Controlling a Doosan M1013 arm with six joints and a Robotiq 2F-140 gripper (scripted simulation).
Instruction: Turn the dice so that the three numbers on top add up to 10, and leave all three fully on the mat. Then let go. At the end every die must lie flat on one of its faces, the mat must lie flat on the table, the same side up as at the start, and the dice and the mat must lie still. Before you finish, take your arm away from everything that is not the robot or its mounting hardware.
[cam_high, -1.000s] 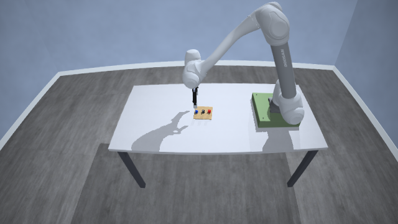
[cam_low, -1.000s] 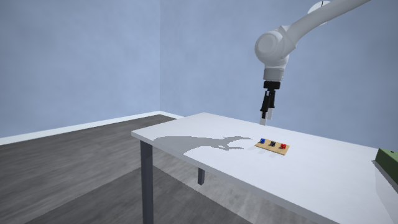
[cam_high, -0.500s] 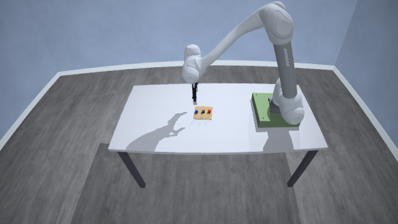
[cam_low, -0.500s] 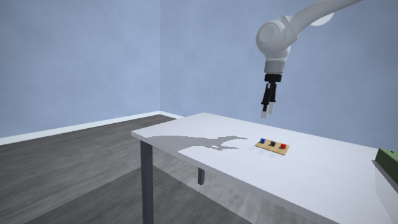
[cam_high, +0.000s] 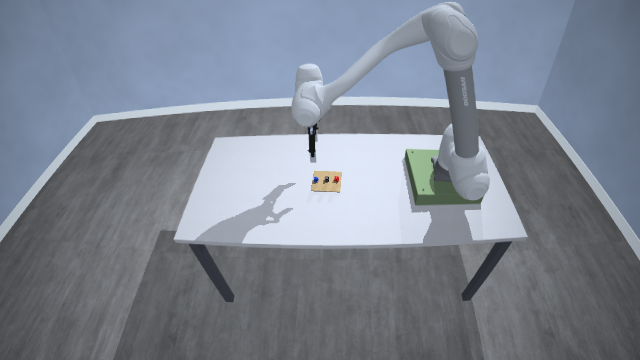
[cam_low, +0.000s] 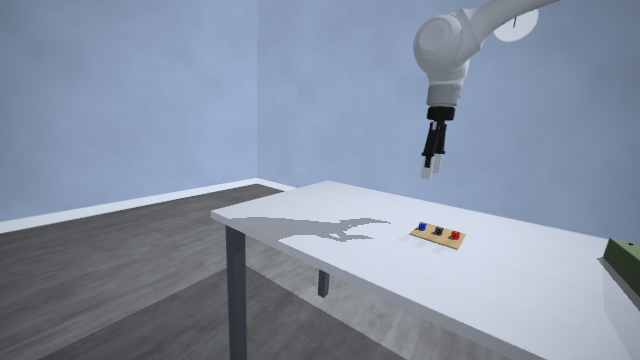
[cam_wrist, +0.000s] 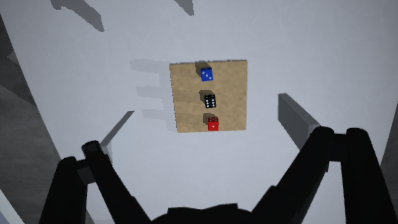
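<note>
white table (cam_high: 370, 215) (cam_low: 480, 290) (cam_wrist: 200, 165) under a tan mat (cam_high: 327, 188) (cam_low: 447, 242) (cam_wrist: 230, 95)
</note>
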